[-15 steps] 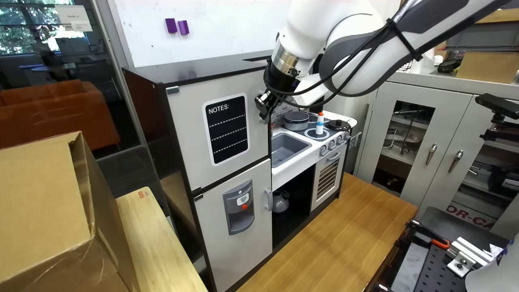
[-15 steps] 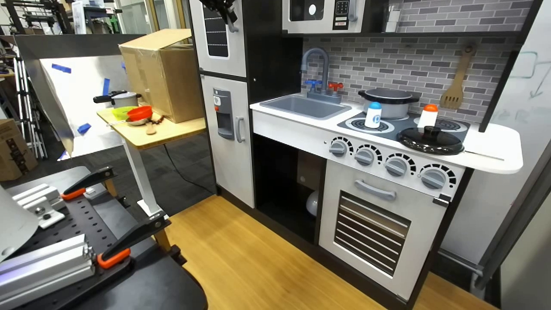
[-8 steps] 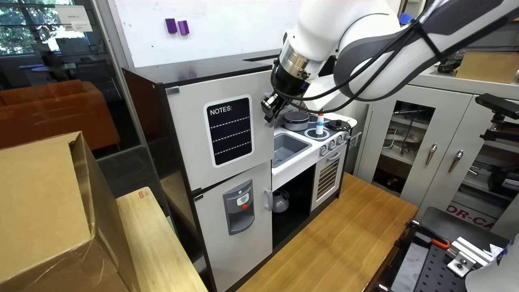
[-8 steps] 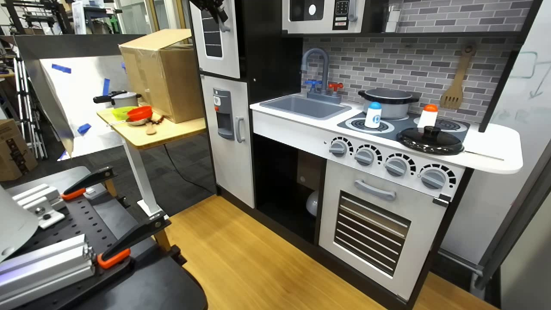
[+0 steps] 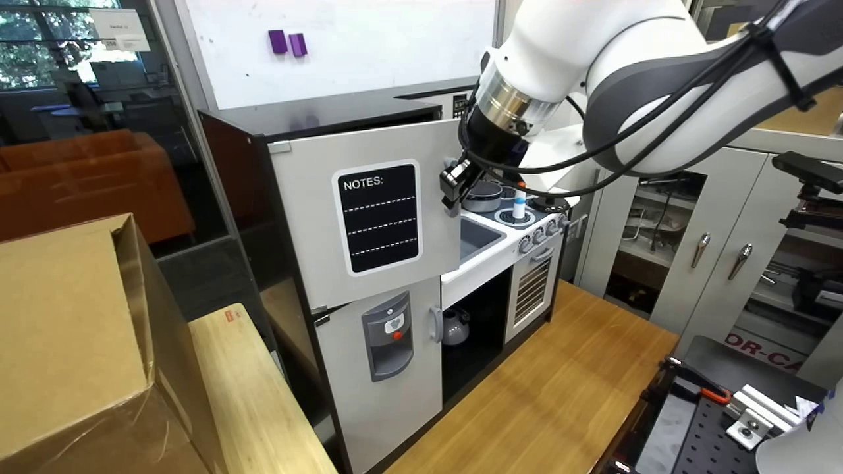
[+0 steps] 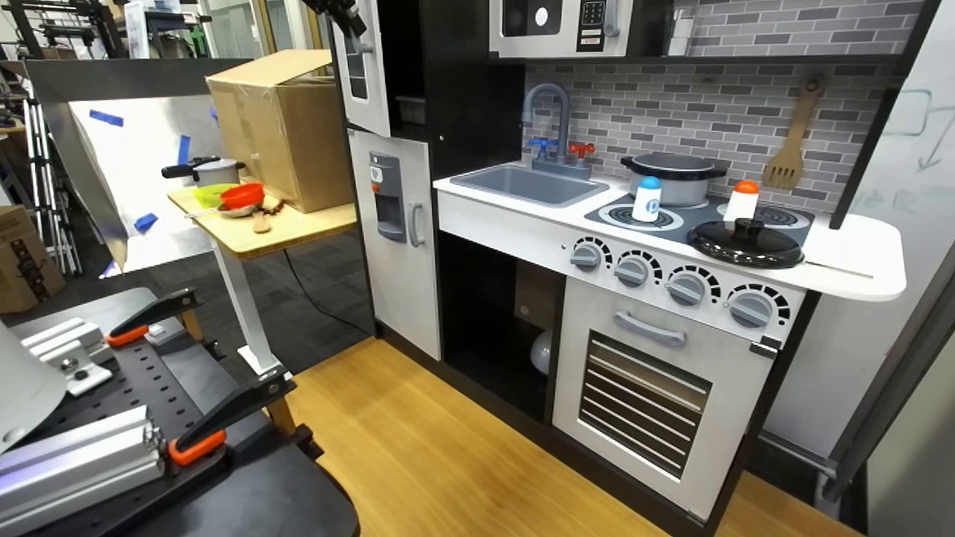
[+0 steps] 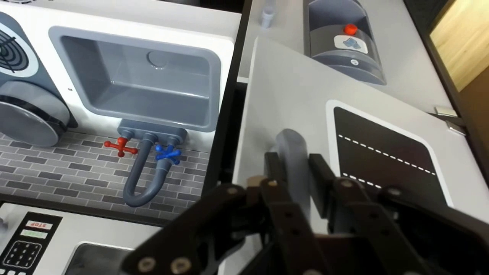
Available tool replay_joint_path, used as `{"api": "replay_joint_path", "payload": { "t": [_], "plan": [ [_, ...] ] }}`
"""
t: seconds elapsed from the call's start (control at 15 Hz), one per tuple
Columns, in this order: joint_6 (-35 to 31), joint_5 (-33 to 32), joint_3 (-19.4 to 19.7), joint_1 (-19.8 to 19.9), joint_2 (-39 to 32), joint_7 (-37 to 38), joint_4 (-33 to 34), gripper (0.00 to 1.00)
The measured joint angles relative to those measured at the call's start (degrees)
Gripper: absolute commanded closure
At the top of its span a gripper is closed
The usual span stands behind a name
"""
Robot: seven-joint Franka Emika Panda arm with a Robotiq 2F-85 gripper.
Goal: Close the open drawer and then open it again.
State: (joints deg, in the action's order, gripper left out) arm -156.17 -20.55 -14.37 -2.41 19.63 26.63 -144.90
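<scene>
Toy freezer door (image 5: 430,204) stands ajar, gripper (image 7: 295,162) at its handle (image 7: 292,143)

The task speaks of a drawer, but the thing being worked is a hinged freezer door with a black notes panel (image 5: 379,217), part of a play kitchen (image 6: 515,235). In both exterior views its handle edge stands away from the black cabinet (image 6: 477,89), exposing a dark compartment (image 6: 403,52). Below it, the refrigerator door (image 5: 402,415) is closed, as is the oven door (image 6: 649,395). A white robot arm (image 5: 560,39) reaches in. In the wrist view the jaws are narrow: fingers (image 7: 276,168) lie on both sides of the gray handle, which fills the space between them, and they appear clamped on it.

The door is partly open, not wide. This is probably the reopening half of the task, though these views alone cannot confirm that the closing is done. If so, what remains is to draw the door wider and release the handle.
</scene>
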Motion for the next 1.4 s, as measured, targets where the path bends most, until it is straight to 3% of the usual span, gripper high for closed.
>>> {"api": "replay_joint_path", "payload": {
  "t": [0.4,0.93,1.4],
  "plan": [
    [3.4,2.0,-3.9,-0.3,4.5,0.6,-2.2,0.94],
    [10.7,3.8,-10.3,-2.0,9.0,6.9,-2.8,0.94],
    [11.7,3.8,-13.8,-5.2,10.9,9.1,0.0,0.94]
  ]
}}
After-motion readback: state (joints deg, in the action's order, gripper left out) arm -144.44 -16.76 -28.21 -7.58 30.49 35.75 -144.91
